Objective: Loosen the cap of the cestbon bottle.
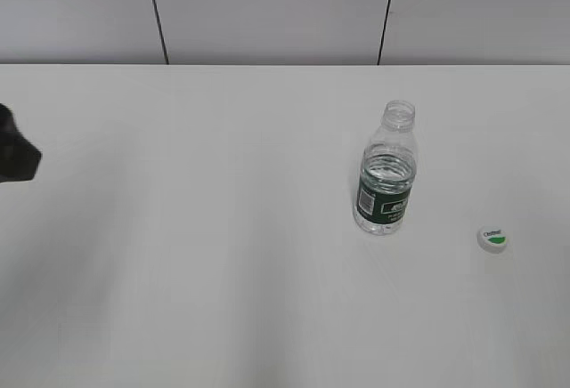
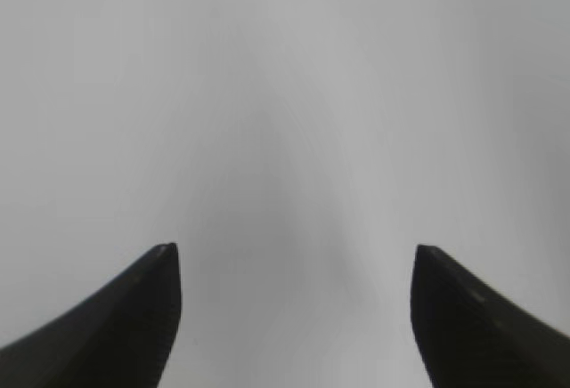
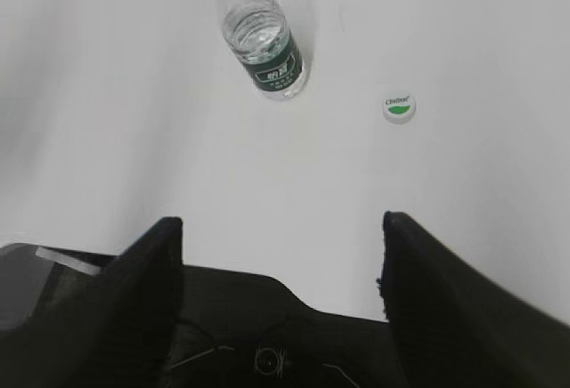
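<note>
Honestly the cap [image 1: 493, 239] already lies off on the worktop [image 1: 223, 272]; the cestbon bottle [image 1: 386, 183] looks light, thin-walled, squashy, so grip the label band, and both arms' jaws are spread, holding nothing.

left hand [image 2: 294, 254] – fingers spread, empty; right hand [image 3: 281, 221] – same.

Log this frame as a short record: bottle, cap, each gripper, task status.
bottle: cestbon bottle upright on the table, neck open
cap: cap off, lying on the table to the bottle's right, apart from it
left gripper: left gripper open, empty, over bare table
right gripper: right gripper open, empty, back from the bottle
task status: cap already removed; nothing held
</note>
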Controlling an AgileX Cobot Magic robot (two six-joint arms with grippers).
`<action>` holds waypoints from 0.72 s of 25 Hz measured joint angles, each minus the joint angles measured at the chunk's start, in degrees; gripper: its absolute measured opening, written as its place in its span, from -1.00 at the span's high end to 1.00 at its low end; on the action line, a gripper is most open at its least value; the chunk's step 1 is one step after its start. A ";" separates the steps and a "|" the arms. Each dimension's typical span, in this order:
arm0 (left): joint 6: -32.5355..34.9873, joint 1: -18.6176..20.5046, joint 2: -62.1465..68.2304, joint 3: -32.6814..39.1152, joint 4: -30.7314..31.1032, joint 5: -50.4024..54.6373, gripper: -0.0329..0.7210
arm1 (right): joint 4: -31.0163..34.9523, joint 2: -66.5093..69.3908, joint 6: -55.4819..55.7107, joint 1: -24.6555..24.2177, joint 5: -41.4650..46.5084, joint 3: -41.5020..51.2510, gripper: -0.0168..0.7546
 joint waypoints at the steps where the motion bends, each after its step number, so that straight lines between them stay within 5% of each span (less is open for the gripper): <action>1: 1.49 0.00 -2.82 0.00 -1.65 1.58 -0.68 | 0.00 -1.02 0.04 0.00 0.06 0.00 -0.40; 10: 16.47 -0.07 -28.32 0.00 -11.32 11.26 -0.58 | -2.30 -8.60 -1.38 0.00 0.13 0.00 -0.40; 18: 20.20 -0.07 -39.18 1.81 -12.33 14.49 -0.58 | -6.34 -14.89 -10.52 0.00 0.17 2.53 -0.40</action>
